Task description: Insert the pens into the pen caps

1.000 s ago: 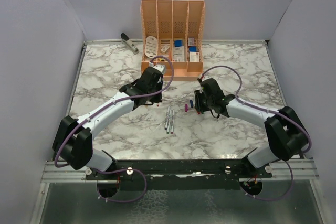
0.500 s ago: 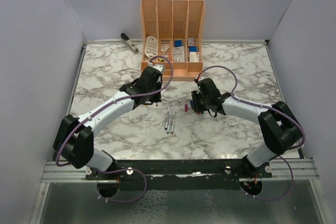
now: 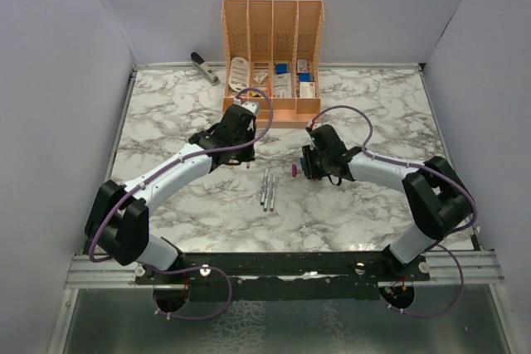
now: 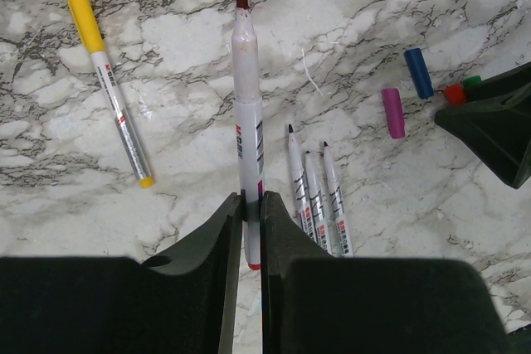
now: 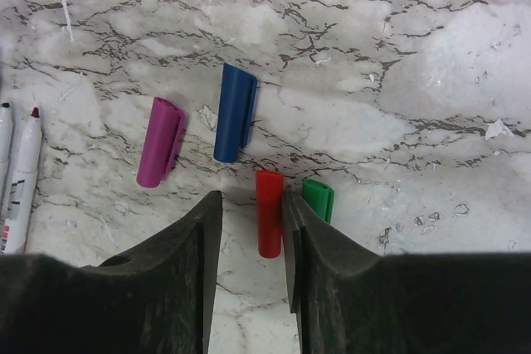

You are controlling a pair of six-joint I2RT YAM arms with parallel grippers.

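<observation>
My left gripper (image 4: 246, 201) is shut on a whitish pen (image 4: 247, 105) with a dark red tip, held pointing away above the table. Three bare pens (image 4: 319, 196) lie side by side just right of it, and a yellow-capped pen (image 4: 108, 80) lies to the left. My right gripper (image 5: 251, 205) is open and low over the caps. The red cap (image 5: 269, 213) lies between its fingers, against the right one, with a gap on the left. The green cap (image 5: 318, 198) sits just outside the right finger. The blue cap (image 5: 236, 112) and purple cap (image 5: 160, 141) lie ahead.
An orange organiser (image 3: 272, 39) with stationery stands at the back centre, close behind the left gripper (image 3: 236, 140). A grey stapler (image 3: 204, 67) lies at the back left. The three pens (image 3: 267, 188) lie between the two arms, the purple cap (image 3: 294, 171) beside the right gripper (image 3: 311, 163).
My right gripper has come down slightly and its forearm has swung in. The left arm holds the pen in the same place.
</observation>
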